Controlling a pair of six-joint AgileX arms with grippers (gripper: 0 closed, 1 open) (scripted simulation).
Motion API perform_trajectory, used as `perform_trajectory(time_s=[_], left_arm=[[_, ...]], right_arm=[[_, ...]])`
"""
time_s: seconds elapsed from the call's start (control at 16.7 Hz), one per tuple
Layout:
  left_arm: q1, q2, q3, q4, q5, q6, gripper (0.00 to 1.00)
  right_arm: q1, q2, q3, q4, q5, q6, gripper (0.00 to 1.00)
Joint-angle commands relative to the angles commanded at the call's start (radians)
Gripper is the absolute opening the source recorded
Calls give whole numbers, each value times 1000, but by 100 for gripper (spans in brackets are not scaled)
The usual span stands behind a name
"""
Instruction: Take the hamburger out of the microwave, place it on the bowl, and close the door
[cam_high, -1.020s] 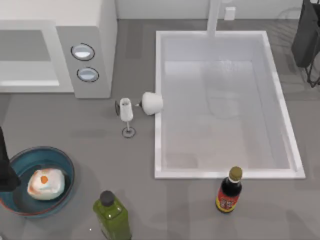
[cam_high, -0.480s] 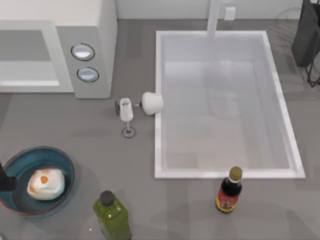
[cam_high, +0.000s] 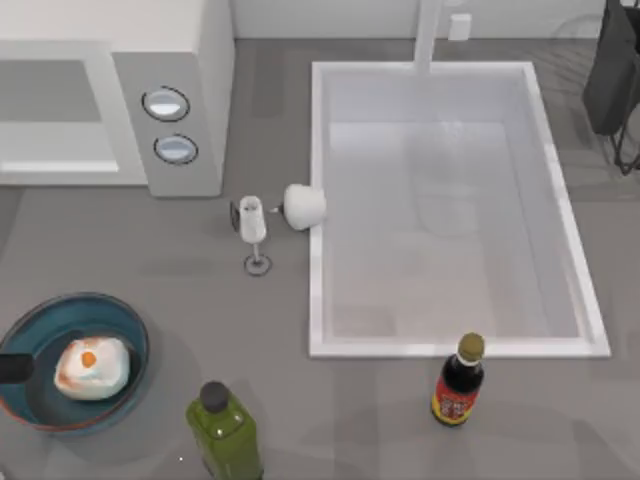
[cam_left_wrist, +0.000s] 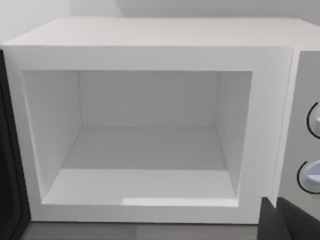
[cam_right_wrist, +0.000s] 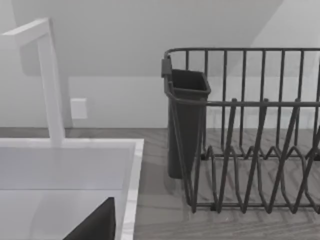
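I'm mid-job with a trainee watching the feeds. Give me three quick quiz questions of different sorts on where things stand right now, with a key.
1. True or false: the hamburger lies in the bowl.
2. Multiple choice: in the left wrist view, the microwave cavity is A) holding a plate, B) bare, door open, C) shut behind its door.
3. Fill in: the dark-capped green bottle stands on the table just to the ______ of the bowl, by the top view.

Key
1. True; it sits inside the rim.
2. B; the white floor and walls show with nothing on them.
3. Right, and nearer the bottom edge.
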Motion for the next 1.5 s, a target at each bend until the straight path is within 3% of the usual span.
perform_trajectory(time_s=[0.54, 0.9, 1.14, 1.5], left_arm=[[-4, -4, 0, -4, -4, 0, 0], [-85, -132, 2, -134, -85, -2, 0], [-79, -130, 2, -134, -80, -3, 0], [96, -104, 6, -111, 95, -2, 0]], right_arm=[[0, 0, 0, 0, 0, 0, 100], [0, 0, 0, 0, 0, 0, 100], [0, 0, 0, 0, 0, 0, 100], [0, 0, 0, 0, 0, 0, 100]])
